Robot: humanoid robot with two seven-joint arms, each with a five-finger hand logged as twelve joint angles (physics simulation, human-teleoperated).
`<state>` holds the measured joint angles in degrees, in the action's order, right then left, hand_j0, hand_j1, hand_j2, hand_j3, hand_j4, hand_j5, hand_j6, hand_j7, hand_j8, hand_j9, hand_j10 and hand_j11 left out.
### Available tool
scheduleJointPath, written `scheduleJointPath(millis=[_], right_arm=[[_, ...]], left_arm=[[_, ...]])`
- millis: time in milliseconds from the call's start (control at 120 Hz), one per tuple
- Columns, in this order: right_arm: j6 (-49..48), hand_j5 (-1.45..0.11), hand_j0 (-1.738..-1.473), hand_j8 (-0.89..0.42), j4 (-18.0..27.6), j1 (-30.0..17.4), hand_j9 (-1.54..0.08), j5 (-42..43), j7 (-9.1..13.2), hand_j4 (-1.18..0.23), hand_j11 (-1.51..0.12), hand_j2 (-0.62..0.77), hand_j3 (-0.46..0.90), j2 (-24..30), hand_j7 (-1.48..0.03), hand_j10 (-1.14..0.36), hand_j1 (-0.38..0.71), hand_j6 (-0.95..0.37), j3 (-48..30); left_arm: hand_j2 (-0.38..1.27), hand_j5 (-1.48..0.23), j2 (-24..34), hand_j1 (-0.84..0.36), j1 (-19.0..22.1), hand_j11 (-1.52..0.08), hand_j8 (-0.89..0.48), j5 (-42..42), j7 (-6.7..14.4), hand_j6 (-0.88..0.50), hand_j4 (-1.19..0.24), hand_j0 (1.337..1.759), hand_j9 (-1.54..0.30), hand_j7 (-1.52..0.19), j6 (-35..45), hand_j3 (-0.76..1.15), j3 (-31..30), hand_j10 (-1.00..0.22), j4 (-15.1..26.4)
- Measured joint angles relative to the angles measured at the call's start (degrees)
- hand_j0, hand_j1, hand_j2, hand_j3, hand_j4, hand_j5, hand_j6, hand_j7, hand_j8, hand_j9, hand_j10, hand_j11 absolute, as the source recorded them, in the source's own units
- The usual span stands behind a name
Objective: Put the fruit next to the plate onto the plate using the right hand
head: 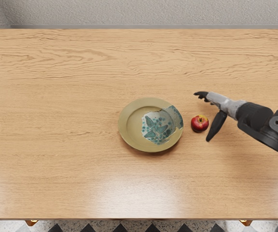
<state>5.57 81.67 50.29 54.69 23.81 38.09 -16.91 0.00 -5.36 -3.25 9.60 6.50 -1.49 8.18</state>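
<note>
A small red apple (pixel 200 123) rests on the wooden table just right of a yellow-green plate (pixel 131 126) with a blue-green leaf pattern at its middle. My right hand (pixel 210 115) comes in from the right edge and hovers just right of the apple, apart from it. Its fingers are spread wide, the thumb (pixel 216 126) pointing down toward the near side and the other fingers (pixel 201 94) reaching toward the far side. Nothing is in the hand. The left arm is out of view.
The wooden table (pixel 81 63) runs nearly the full width of the view, with its front edge near the bottom and a grey wall behind its far edge.
</note>
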Motion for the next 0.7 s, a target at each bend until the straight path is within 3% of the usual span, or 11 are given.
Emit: scheduleJointPath(millis=[117, 225, 325, 550, 700], right_arm=[[1.11, -0.16, -1.658, -0.13, 0.07, -0.43, -0.16, -0.01, -0.83, -0.13, -0.16, -0.02, 0.0, 0.35, -0.16, -0.13, -0.2, -0.13, -0.15], [7.3, -0.18, -1.658, -0.14, 1.9, -3.27, -0.18, 0.03, -4.86, -0.14, -0.18, -0.02, 0.0, 2.71, -0.18, -0.14, -0.19, -0.14, -0.38], [10.17, -0.17, -1.658, -0.13, 3.04, -5.0, -0.16, 0.21, -6.74, -0.13, -0.16, -0.02, 0.0, 3.99, -0.16, -0.13, -0.2, -0.13, -0.32], [12.46, -0.17, -1.658, -0.13, 3.51, -6.06, -0.17, 0.33, -7.7, -0.13, -0.17, -0.02, 0.0, 1.61, -0.17, -0.13, -0.2, -0.13, -0.11], [12.05, -0.25, -1.658, -0.2, 3.75, -6.15, -0.25, 0.31, -7.78, -0.19, -0.25, -0.04, 0.0, 0.99, -0.25, -0.19, -0.12, -0.2, 0.17]], left_arm=[[0.0, -0.01, 0.0, 0.34, 0.0, -0.01, -0.01, 0.0, 0.01, -0.01, -0.01, 1.658, -0.01, -0.01, 0.0, 0.0, 0.0, -0.01, 0.0], [0.0, -0.01, 0.0, 0.34, 0.0, -0.01, -0.01, 0.0, 0.02, -0.01, -0.01, 1.658, -0.01, -0.01, 0.0, 0.0, 0.0, -0.01, 0.0], [0.0, -0.01, 0.0, 0.34, 0.0, -0.01, -0.01, 0.0, 0.01, -0.01, -0.01, 1.658, -0.01, -0.01, 0.0, 0.0, 0.01, -0.01, 0.0], [0.0, -0.01, 0.0, 0.34, 0.0, -0.01, -0.01, 0.0, 0.0, -0.01, -0.01, 1.658, -0.01, -0.01, 0.0, 0.0, -0.01, -0.01, 0.0], [0.0, -0.01, 0.0, 0.34, 0.0, -0.01, -0.01, 0.0, 0.01, -0.01, -0.01, 1.658, -0.01, -0.01, 0.0, 0.0, 0.0, -0.01, 0.0]])
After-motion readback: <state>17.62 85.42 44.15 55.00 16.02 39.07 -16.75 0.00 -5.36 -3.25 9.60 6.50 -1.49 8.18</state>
